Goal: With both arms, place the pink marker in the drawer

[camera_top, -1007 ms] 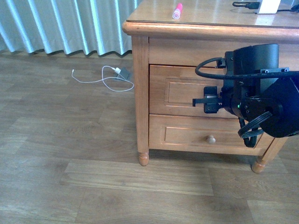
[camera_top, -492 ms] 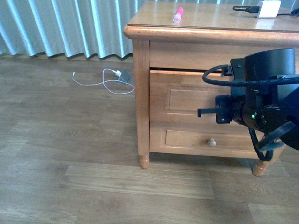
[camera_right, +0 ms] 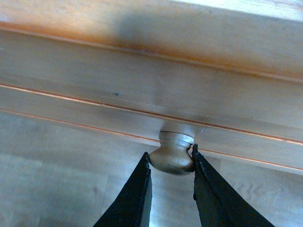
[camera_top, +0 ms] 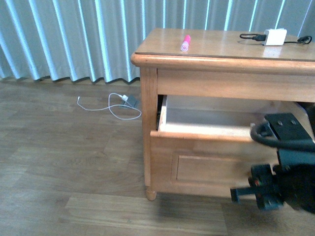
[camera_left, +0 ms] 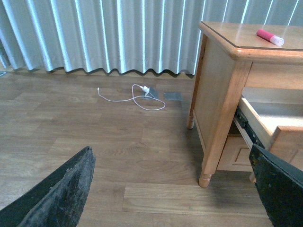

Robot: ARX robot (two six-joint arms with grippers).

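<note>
The pink marker (camera_top: 185, 43) lies on the wooden table top, near its left end; it also shows in the left wrist view (camera_left: 270, 37). The drawer (camera_top: 206, 140) stands pulled out, its pale inside (camera_left: 270, 113) showing. My right gripper (camera_right: 171, 161) is shut on the drawer's round pale knob (camera_right: 171, 153); in the front view the black right arm (camera_top: 283, 187) hides the knob. My left gripper (camera_left: 173, 189) is open and empty, held up higher than the table top, back from the table.
A white charger block (camera_top: 274, 36) with a black cable lies at the table top's right end. A white cable and plug (camera_top: 123, 103) lie on the wooden floor by the striped curtain (camera_top: 69, 37). A table leg (camera_left: 215, 137) stands well ahead of the left gripper.
The right gripper has pulled the drawer from nearly shut to well open, moving toward the camera and down in the front view. The marker has stayed on the table top.
</note>
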